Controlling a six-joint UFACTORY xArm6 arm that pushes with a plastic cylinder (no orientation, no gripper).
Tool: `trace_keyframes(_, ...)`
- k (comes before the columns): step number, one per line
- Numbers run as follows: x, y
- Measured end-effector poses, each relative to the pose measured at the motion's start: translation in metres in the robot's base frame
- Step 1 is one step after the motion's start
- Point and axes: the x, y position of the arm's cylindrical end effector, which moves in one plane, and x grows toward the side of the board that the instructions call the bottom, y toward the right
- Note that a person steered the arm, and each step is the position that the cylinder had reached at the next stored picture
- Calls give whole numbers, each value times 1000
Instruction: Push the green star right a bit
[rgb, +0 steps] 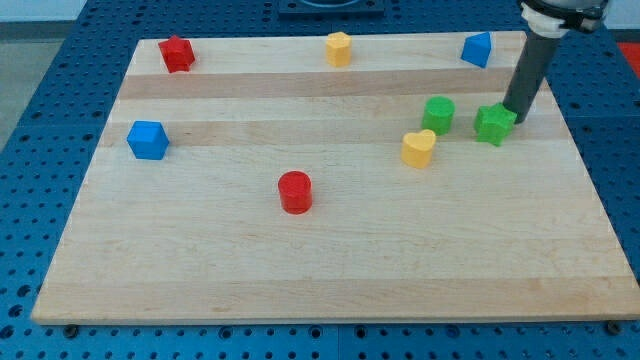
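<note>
The green star (493, 124) lies on the wooden board at the view's right, in the upper half. My tip (517, 119) is down at the board right against the star's right side, a little above its middle. The dark rod slants up from there to the view's top right. A green cylinder-like block (438, 114) stands just left of the star, with a small gap between them.
A yellow heart block (419, 148) lies below-left of the green cylinder. A red cylinder (295, 192) is near the middle. A blue cube (148, 140) is at the left. Along the top edge are a red star (177, 53), a yellow block (339, 48) and a blue block (477, 49).
</note>
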Motion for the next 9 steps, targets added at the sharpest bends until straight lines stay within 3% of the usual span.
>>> trace_keyframes(5,61,16)
trace_keyframes(9,61,-55)
